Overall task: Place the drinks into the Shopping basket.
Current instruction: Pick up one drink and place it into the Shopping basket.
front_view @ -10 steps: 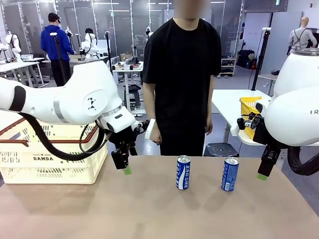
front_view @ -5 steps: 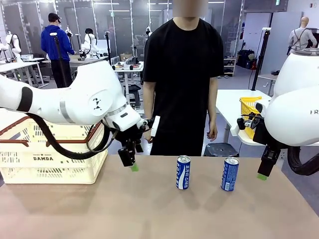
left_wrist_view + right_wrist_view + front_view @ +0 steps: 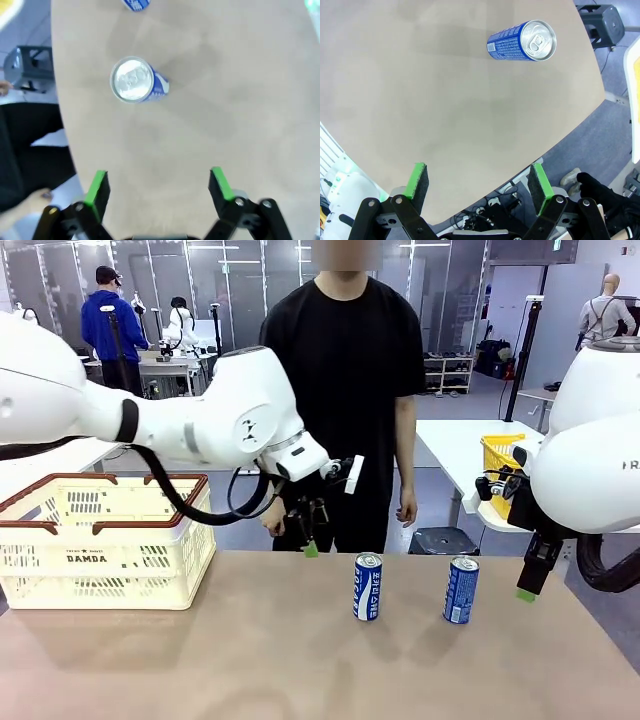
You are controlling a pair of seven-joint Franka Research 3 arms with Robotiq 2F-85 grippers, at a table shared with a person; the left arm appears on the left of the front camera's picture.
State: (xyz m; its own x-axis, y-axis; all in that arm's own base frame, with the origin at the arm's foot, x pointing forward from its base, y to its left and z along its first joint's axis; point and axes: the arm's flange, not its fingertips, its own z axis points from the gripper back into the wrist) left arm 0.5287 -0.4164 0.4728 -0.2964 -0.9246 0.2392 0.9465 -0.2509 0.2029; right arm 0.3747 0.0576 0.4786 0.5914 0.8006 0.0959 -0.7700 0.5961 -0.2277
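You've got both hands empty, fingers apart. The left hand [image 3: 309,546] hovers left of the middle drink [image 3: 367,587], and the right hand [image 3: 527,590] is right of the other drink [image 3: 461,590]. Both drinks stand upright on the counter [image 3: 300,660], their white lettering unreadable. The Shopping basket [image 3: 150,562], marked "DAMDA", sits far left.

"DAMDA" in dark capitals on Shopping basket [image 3: 100,560] side, lower left of frame, smaller line above it illegible, white lettering on centre can [image 3: 368,586] and right can [image 3: 461,590] unreadable
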